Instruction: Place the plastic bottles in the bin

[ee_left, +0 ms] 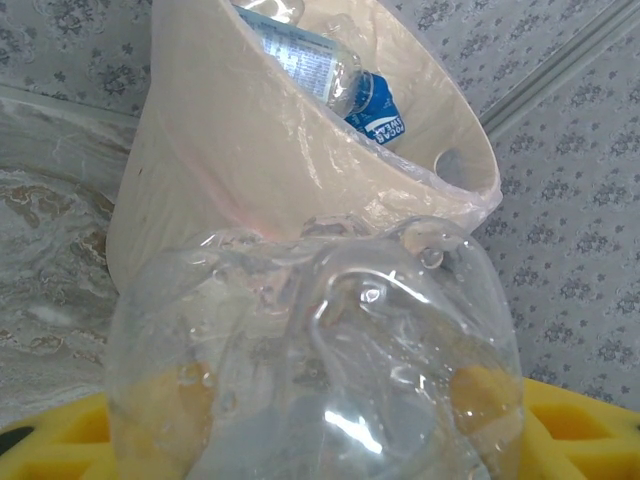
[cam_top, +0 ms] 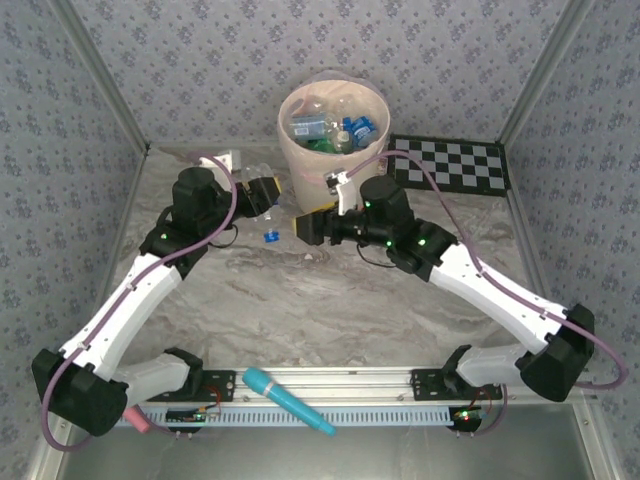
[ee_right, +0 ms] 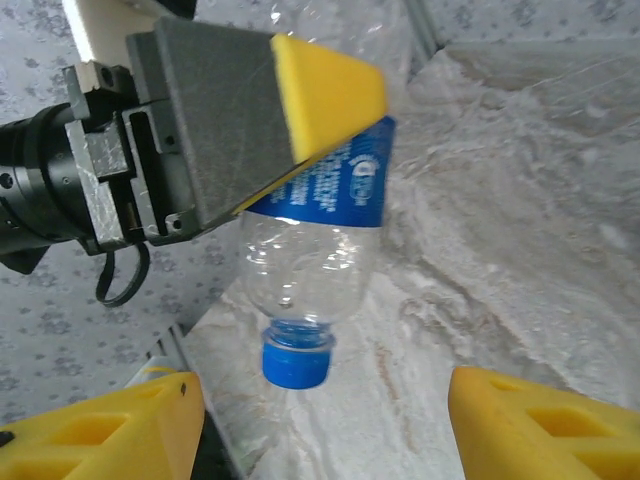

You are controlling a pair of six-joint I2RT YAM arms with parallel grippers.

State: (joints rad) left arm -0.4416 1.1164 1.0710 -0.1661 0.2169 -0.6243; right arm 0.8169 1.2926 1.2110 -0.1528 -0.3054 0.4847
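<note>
Left gripper (cam_top: 262,196): clamped on a clear bottle (ee_right: 312,262). Its yellow pads (ee_right: 330,88) are squeezing the crumpled body, one of them pressed on just above the blue label.
Clear bottle: hanging cap-down, blue cap (ee_right: 296,362) lowest and clear of the marbled table (cam_top: 330,310). It is just left of the bin (cam_top: 296,165), high above the table and toward the far edge.
Bin: upright at the middle of the table's far edge, with a thin clear liner folded over its rim. From the left wrist it rises right behind the held bottle.
Bottles in the bin (cam_top: 330,128): a heap already inside, clear ones with blue labels and some green among them. One blue-labelled bottle lies against the inner wall.
Right gripper (ee_right: 320,440): yellow fingers apart with nothing between them. It points left at the hanging bottle, just in front of the bin.
Checkerboard (cam_top: 450,165): flat at the far edge, right of the bin.
Blue wand (cam_top: 288,400): lying at the near edge, between the two arm bases.
</note>
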